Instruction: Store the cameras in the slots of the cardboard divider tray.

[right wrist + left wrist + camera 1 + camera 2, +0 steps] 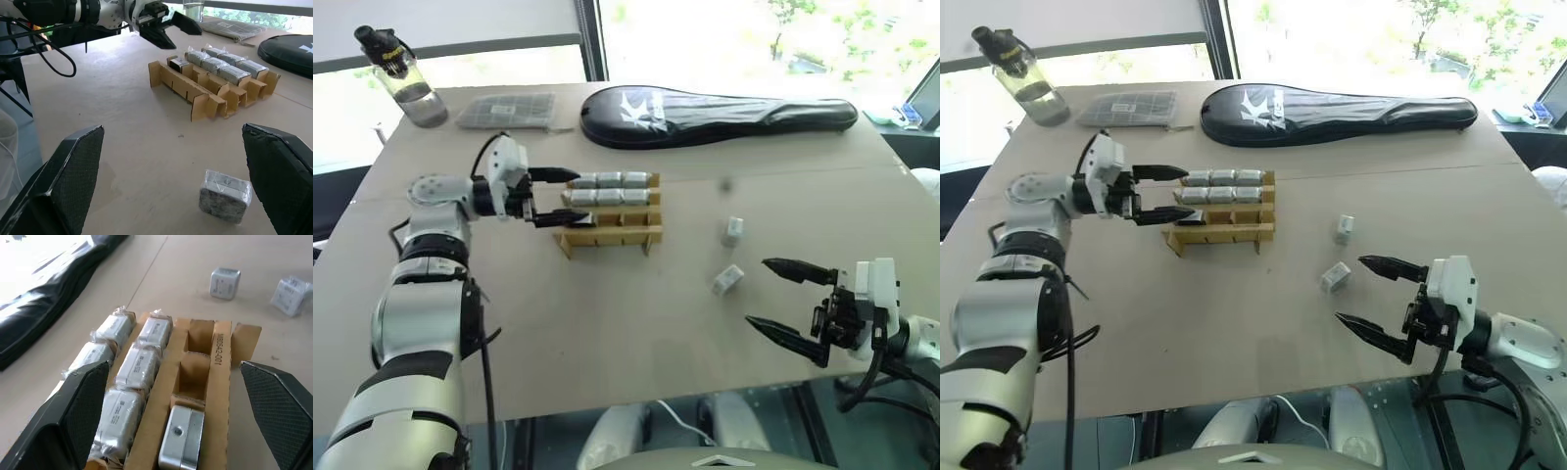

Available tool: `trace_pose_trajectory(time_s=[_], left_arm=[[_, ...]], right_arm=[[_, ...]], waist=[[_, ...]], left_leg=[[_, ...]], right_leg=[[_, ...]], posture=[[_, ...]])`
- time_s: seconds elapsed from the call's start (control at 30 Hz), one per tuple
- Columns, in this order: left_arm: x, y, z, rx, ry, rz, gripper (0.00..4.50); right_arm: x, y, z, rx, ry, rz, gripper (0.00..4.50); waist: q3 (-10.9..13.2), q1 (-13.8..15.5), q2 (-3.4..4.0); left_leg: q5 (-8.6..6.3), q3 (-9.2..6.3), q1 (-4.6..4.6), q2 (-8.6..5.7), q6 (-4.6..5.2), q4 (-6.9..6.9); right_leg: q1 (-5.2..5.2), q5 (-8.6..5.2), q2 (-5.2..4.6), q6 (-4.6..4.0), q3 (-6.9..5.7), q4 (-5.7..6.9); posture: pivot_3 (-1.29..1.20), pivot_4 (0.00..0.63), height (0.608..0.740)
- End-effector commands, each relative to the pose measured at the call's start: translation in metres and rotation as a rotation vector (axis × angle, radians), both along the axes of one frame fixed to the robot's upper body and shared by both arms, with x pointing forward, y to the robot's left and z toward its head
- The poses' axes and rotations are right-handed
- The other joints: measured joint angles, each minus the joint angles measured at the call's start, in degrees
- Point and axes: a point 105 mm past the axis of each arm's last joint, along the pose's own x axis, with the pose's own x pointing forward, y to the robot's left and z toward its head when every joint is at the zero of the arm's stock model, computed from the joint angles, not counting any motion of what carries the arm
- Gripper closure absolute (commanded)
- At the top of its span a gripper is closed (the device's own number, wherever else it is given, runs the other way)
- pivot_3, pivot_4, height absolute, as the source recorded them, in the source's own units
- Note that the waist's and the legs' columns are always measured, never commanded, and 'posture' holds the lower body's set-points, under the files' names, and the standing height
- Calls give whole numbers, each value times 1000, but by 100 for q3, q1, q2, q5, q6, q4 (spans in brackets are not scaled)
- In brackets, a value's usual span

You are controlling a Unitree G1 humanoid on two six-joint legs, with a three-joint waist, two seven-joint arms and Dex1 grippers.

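You've got 7 silver-grey boxy cameras (139, 366) slotted in the tan cardboard divider tray (610, 235), frame centre; 2 loose (727, 279) at right. Left gripper (555, 197) and right gripper (785, 300) wide, empty.

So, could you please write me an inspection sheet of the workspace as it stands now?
Surface: tan table, bare in front.
Job's things: cardboard divider tray holds seven cameras: two far rows full, one camera in the third row at the end nearest the left gripper; the rest of that row is empty. Two loose cameras lie on the table to the tray's right.
Clutter: black racket case, flat grey gridded packet and bottle along the far edge.
Grippers: left gripper open at the tray's left end, holding nothing; right gripper open, empty, near the loose cameras.
Cables: black cable along the left arm.
Surroundings: bright windows behind.
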Motion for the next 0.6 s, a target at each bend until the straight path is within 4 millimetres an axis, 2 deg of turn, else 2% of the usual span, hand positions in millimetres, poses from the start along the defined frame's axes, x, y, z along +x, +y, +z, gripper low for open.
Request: trace_pose_trajectory(time_s=[0.03, 0.13, 0.23, 0.37, 0.5, 0.6], left_arm=[[-27, -7, 12, -9, 45, -126, 59], [-52, -3, 13, -22, 75, -178, 59], [-75, 7, 10, -35, 104, -178, 59], [-121, 19, -10, -53, 177, -129, 59], [-143, 7, -27, -52, 188, -32, 59], [-156, -7, -29, -126, 184, 19, 59]], right_arm=[[2, -6, -5, -107, -31, 46, 0], [15, -12, -9, -189, -42, 86, 0], [29, -15, -4, -210, -53, 100, 0], [51, -22, -9, -347, -96, 166, 0], [67, -23, -15, -429, -91, 249, 0], [78, -23, -18, -499, -96, 320, 0]], waist=[[0, -62, 0], [-1, -70, -1], [0, -87, 3], [7, -93, 24], [14, 30, 33], [15, 115, 35]], left_leg=[[0, -2, 1, 0, 0, -1], [0, 11, 10, -1, 1, 2], [0, 21, 27, 5, 1, -7], [0, 31, 30, 9, 0, -17], [-1, 27, 22, 8, 2, -21], [-2, 26, 26, 8, 2, -22]], right_leg=[[-2, 0, 1, 0, 4, 19], [-3, 0, 2, 0, 16, -2], [1, 0, 7, 0, 26, -12], [-4, -1, 11, -1, 30, -19], [2, 0, 10, -1, 20, -45], [14, 0, 6, -1, 16, -51]], posture=[[0, 150, 740], [0, 150, 740], [0, 150, 740], [0, 150, 740], [0, 150, 740], [0, 150, 740]])
